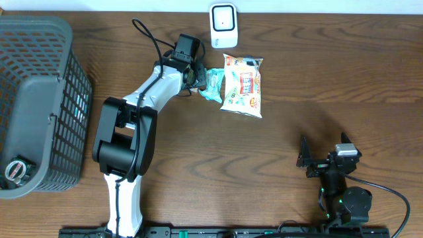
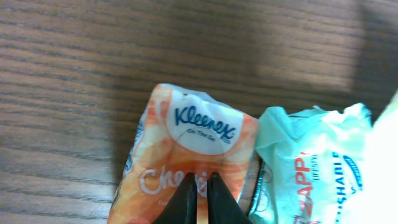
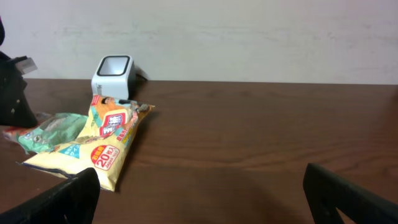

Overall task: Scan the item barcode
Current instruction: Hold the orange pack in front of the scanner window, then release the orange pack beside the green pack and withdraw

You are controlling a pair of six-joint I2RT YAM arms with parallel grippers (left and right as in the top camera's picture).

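Overhead cam looked straight down, far, whole tabletop (image 1: 297, 99) in frame. Left wrist cam sat very close over Kleenex pack (image 2: 199, 124), facing down; broad stretch of wood behind. Right wrist cam sat low, faced level across toward wall (image 3: 249, 37). Overhead and right wrist shared scanner (image 1: 223, 25), snack bag (image 1: 242, 84). Teal pack (image 2: 311, 162) appeared in all three.

— What sort of place is this?
— It looks like a mock shop checkout on a dark brown wood-grain desk (image 1: 330, 79). There's a small white box-shaped barcode scanner (image 1: 223, 25), a dark grey plastic mesh shopping basket (image 1: 66, 99), and packaged goods: a yellow printed snack bag (image 1: 243, 86) and an orange Kleenex tissue pack (image 2: 186, 149).
— Is it a real store?
— Can't tell. Only a plain off-white wall (image 3: 261, 37) shows behind.
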